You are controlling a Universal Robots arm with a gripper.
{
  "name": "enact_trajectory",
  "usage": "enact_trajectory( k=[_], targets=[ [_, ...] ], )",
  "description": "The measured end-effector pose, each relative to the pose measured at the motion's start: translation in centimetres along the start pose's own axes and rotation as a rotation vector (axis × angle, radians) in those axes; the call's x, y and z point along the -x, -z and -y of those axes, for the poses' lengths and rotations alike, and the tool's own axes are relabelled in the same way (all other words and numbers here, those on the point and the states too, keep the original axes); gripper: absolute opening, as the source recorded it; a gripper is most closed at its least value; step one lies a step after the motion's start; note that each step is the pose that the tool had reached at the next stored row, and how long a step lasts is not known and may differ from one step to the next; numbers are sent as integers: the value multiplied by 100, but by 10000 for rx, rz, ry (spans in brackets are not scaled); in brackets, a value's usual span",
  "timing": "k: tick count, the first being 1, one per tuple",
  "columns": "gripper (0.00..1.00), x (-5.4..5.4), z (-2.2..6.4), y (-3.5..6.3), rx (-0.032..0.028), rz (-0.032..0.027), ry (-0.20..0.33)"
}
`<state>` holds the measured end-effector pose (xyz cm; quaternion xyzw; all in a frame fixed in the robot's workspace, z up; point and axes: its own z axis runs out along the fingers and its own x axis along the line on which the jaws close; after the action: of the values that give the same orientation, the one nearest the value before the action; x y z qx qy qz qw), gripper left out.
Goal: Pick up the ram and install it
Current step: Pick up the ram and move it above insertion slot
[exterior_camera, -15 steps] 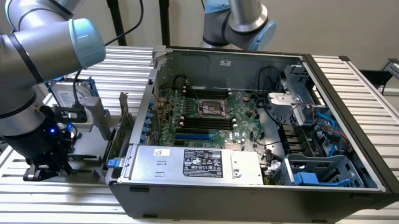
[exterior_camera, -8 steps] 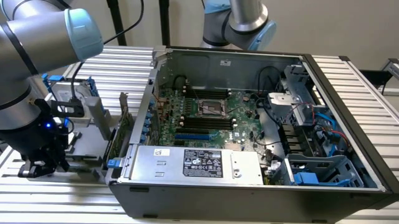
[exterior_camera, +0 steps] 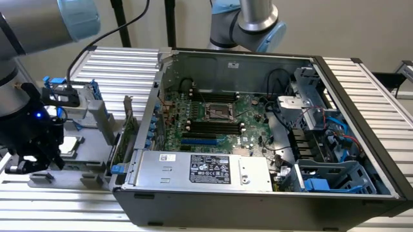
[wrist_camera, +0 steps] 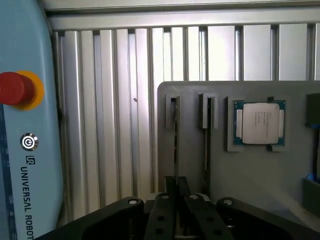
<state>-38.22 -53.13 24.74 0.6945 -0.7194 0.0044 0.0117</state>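
Note:
In the wrist view the ram (wrist_camera: 176, 135) appears edge-on as a thin dark strip, lifted out of the slot of the grey fixture (wrist_camera: 250, 175) farthest from the processor. My gripper (wrist_camera: 176, 184) is down over its near end, with both fingers pressed against the strip, shut on it. In the exterior view my gripper (exterior_camera: 32, 162) hangs low over the fixture (exterior_camera: 94, 145) at that view's left, outside the open computer case (exterior_camera: 258, 193). The black memory slots (exterior_camera: 213, 128) lie on the motherboard inside the case.
A processor chip (wrist_camera: 259, 123) sits in a pocket of the fixture, and a second slot (wrist_camera: 206, 130) holds another thin strip. A green card (exterior_camera: 127, 128) stands upright beside the case wall. A light blue pendant with a red stop button (wrist_camera: 15, 89) lies on the ribbed aluminium table (wrist_camera: 120, 125).

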Motion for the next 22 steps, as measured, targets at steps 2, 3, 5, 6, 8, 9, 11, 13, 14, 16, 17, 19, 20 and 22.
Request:
enact_trajectory(
  k=[2, 3, 5, 6, 8, 9, 11, 13, 14, 16, 17, 19, 20, 22],
  targets=[
    [14, -2, 4, 92, 2, -1, -1],
    [14, -3, 8, 137, 1, 0, -1],
    [14, -4, 22, 227, 1, 0, -1],
    [14, -5, 31, 276, 0, 0, 0],
    [14, -6, 57, 366, 1, -1, 3],
    [14, -6, 75, 412, 1, -1, 6],
    [14, -7, 122, 503, -1, 2, 18],
    [14, -7, 173, 592, 0, 7, 31],
    [14, -7, 198, 637, -1, 11, 38],
    [14, -7, 254, 732, 0, 16, 49],
    [14, -7, 280, 777, 0, 20, 55],
    [14, -8, 333, 868, 0, 26, 65],
    [14, -8, 360, 913, -1, 30, 71],
    [14, -8, 415, 1006, 1, 37, 81]
  ],
)
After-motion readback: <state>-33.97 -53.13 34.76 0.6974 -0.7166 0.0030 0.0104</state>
